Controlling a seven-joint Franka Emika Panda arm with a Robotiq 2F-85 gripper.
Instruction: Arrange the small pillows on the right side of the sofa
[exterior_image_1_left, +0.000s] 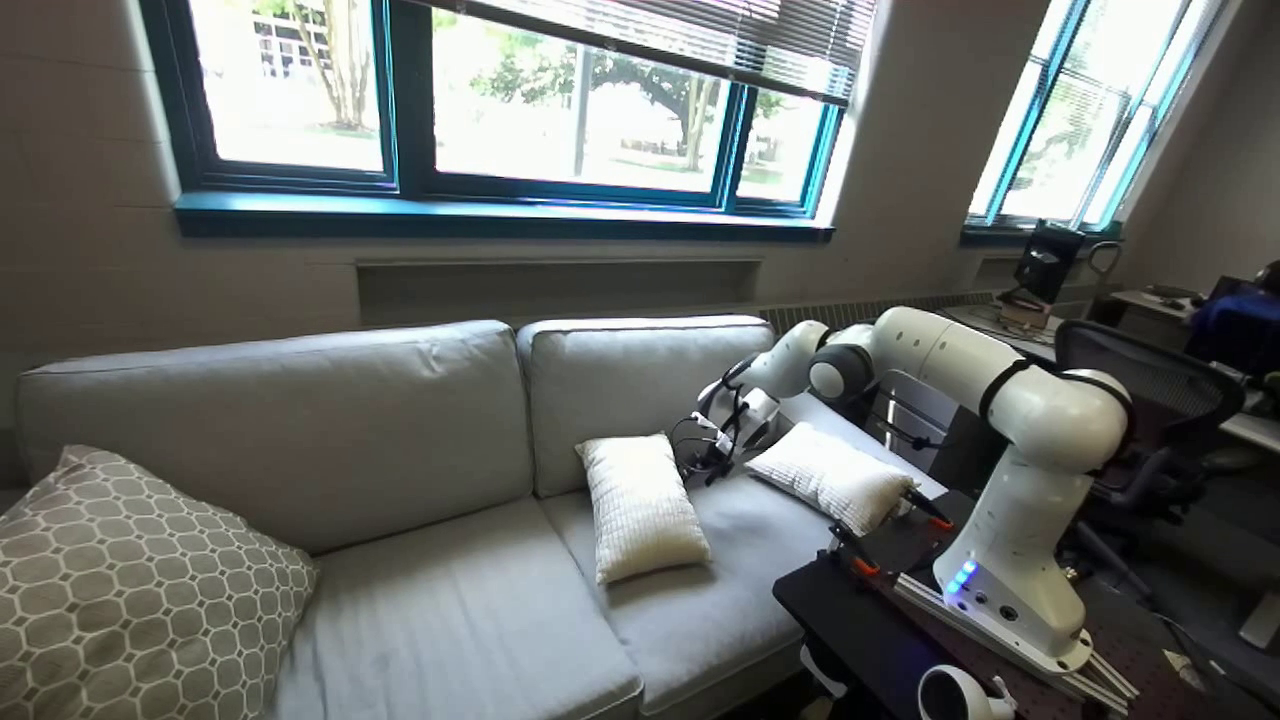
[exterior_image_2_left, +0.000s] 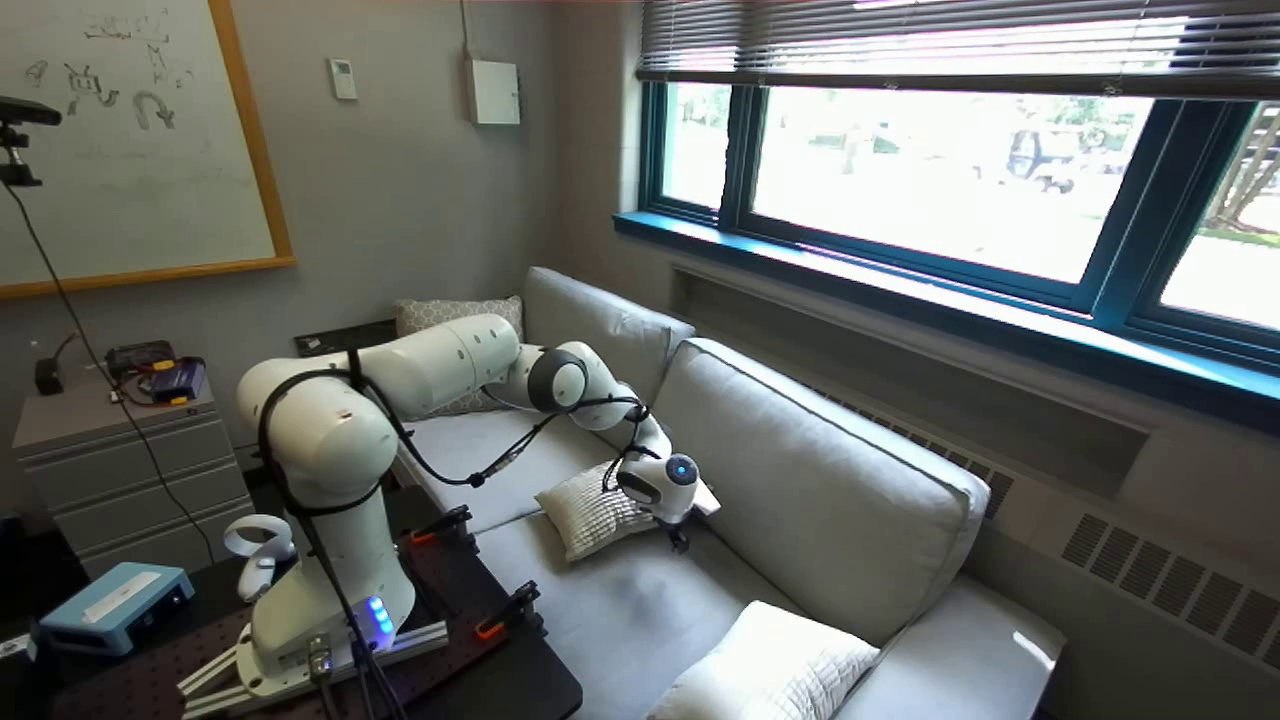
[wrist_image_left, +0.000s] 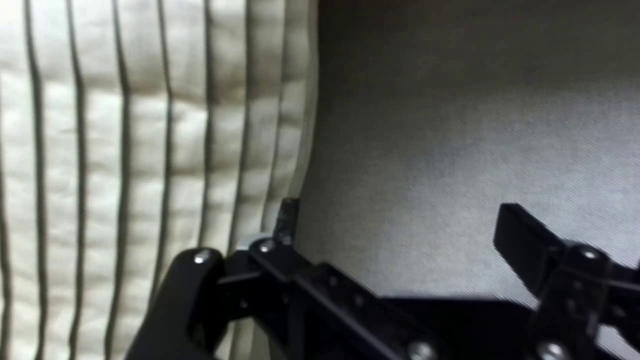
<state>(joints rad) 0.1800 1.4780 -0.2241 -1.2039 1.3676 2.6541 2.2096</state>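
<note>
one small white pillow (exterior_image_1_left: 648, 510) lay near the middle of the sofa (exterior_image_1_left: 450, 600), the other small white pillow (exterior_image_1_left: 835, 475) beside an armrest (exterior_image_2_left: 960, 650). between them the claw (wrist_image_left: 400, 202) stood wide, one finger (wrist_image_left: 287, 220) at the first pillow's edge, though whether it touched was unclear.

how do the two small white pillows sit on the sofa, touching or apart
Apart. In both exterior views, light grey seat cushion shows between the inner small white pillow and the outer small white pillow near the sofa arm.
</note>
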